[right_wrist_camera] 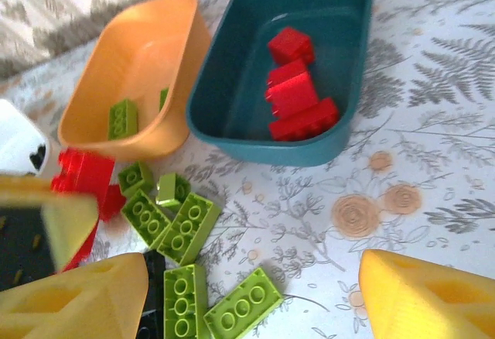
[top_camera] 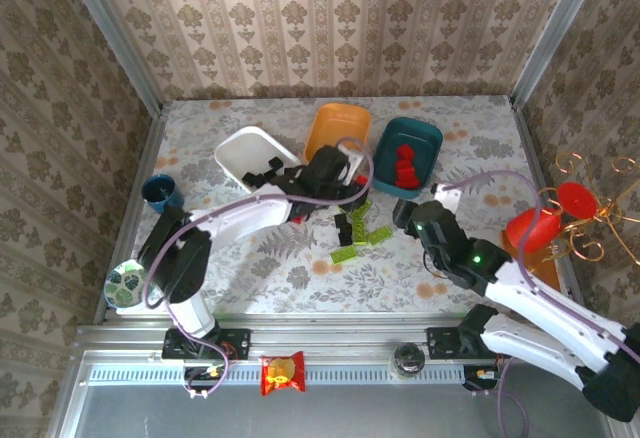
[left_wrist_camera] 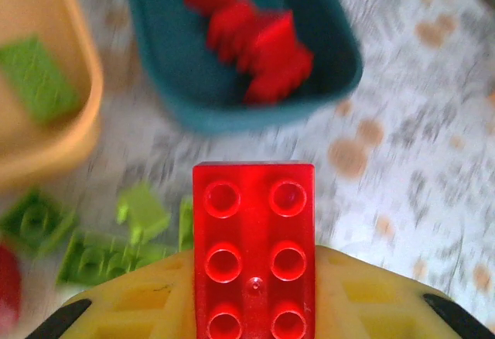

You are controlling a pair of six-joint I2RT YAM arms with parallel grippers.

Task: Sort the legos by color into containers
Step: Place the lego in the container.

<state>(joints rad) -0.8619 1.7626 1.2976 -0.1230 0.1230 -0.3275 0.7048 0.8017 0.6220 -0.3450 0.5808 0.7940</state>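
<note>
My left gripper (left_wrist_camera: 254, 296) is shut on a long red lego (left_wrist_camera: 254, 246) that sticks out forward, above the table just short of the teal tray (left_wrist_camera: 178, 83). That tray holds several red legos (left_wrist_camera: 255, 45). The orange tray (right_wrist_camera: 147, 68) holds a lime green lego (right_wrist_camera: 122, 117). The white tray (top_camera: 250, 155) holds black legos. My right gripper (right_wrist_camera: 255, 300) stands open over loose lime green legos (right_wrist_camera: 186, 227) and a black one (right_wrist_camera: 153, 273) on the table. In the top view the left gripper (top_camera: 345, 173) hangs beside the trays and the right gripper (top_camera: 405, 213) is right of the pile.
A dark blue cup (top_camera: 160, 191) and a patterned bowl (top_camera: 126, 283) stand at the table's left edge. Red objects on a gold wire stand (top_camera: 545, 223) sit at the right edge. A snack packet (top_camera: 282, 373) lies on the front rail.
</note>
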